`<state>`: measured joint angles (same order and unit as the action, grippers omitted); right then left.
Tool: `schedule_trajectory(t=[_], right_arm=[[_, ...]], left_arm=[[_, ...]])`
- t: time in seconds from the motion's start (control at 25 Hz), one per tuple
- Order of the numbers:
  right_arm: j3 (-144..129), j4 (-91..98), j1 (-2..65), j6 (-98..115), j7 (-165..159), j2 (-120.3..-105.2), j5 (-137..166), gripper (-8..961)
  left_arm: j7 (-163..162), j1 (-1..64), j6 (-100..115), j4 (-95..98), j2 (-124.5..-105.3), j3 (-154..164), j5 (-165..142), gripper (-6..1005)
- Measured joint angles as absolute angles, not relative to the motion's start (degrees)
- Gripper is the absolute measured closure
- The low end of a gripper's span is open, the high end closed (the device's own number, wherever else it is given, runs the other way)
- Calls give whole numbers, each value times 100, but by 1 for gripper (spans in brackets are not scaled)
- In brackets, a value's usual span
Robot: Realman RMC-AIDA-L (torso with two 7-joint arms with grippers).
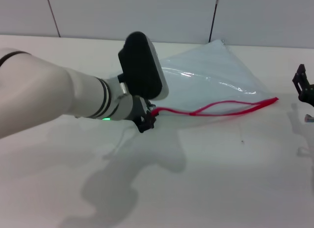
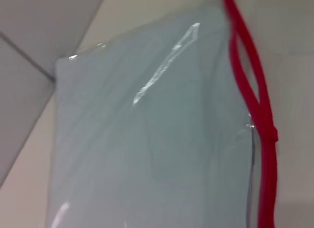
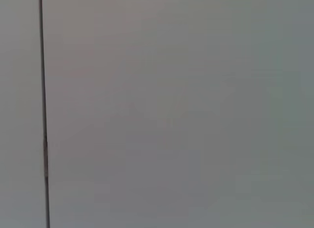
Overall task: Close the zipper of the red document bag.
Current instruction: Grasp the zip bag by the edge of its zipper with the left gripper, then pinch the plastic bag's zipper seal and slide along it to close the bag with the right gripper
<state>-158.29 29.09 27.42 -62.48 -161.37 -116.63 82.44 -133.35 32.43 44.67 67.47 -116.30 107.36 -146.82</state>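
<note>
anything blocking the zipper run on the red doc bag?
Nothing visible. The zipper still gapes along the red document bag; the table beside it is bare. Left end effector sits at one end, right end effector far off.

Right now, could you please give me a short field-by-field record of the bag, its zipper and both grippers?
bag: red document bag, translucent, lying flat on the white table
zipper: zipper along the bag's near edge, its two red strips parted in the middle, so not fully closed
left gripper: left gripper at the zipper's left end, low over the table
right gripper: right gripper at the right edge of the head view, apart from the bag
right wrist view: plain wall only
</note>
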Motion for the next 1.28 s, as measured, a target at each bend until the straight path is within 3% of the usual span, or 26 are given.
schedule_trajectory(t=[0.24,0.36,0.68,0.8,1.28], right_arm=[[-15829,2980,2835,-6286,-16129,-11654,8246,167],[-15829,3091,2895,-6323,-16128,-11624,8253,219],[-15562,3687,2948,-6282,-16128,-11515,8282,280],[-15540,4079,2923,-6206,-16128,-11336,8266,280],[-15371,5773,2865,-5142,-16132,-10353,8532,282]], left_arm=[[-13930,3227,4422,6869,-11635,10719,-15084,874],[-14156,3197,4365,7001,-11628,10709,-15124,926],[-14136,2756,3823,7516,-11621,10665,-15287,933],[-14118,2599,3559,7682,-11620,10705,-15337,935],[-14114,2313,3196,7881,-11622,10779,-15346,942]])
